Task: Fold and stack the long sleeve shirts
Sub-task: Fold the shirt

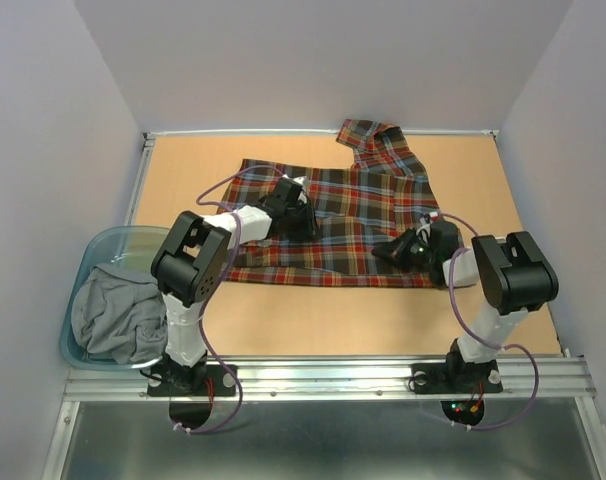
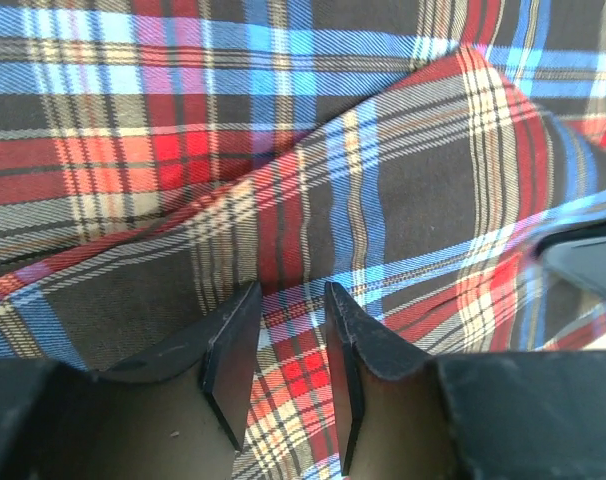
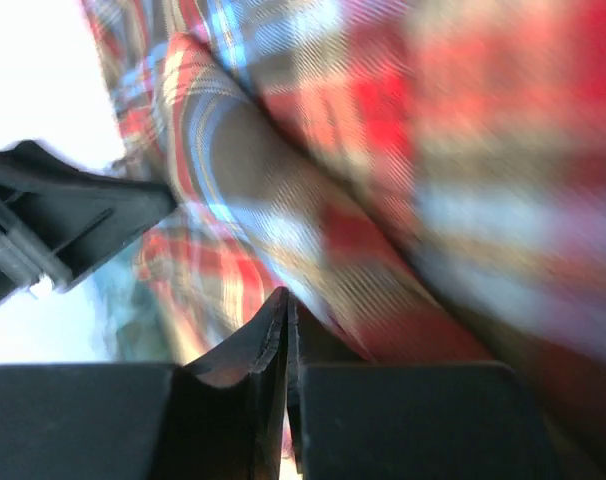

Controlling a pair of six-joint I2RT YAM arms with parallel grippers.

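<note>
The plaid shirt (image 1: 333,225), in red, dark brown, navy and yellow, lies spread flat across the middle of the tan table (image 1: 283,320), with one part turned up at the far right edge. The left gripper (image 1: 295,212) rests on its upper middle, fingers (image 2: 233,350) drawn to a narrow gap over flat cloth. The right gripper (image 1: 391,250) sits low at the shirt's near right, fingers (image 3: 268,340) pressed together; that view is too blurred to tell whether cloth is caught. Plain pale walls (image 1: 313,60) enclose the table. Off its left edge, a clear bluish bin (image 1: 103,245) holds a crumpled grey garment (image 1: 113,310).
</note>
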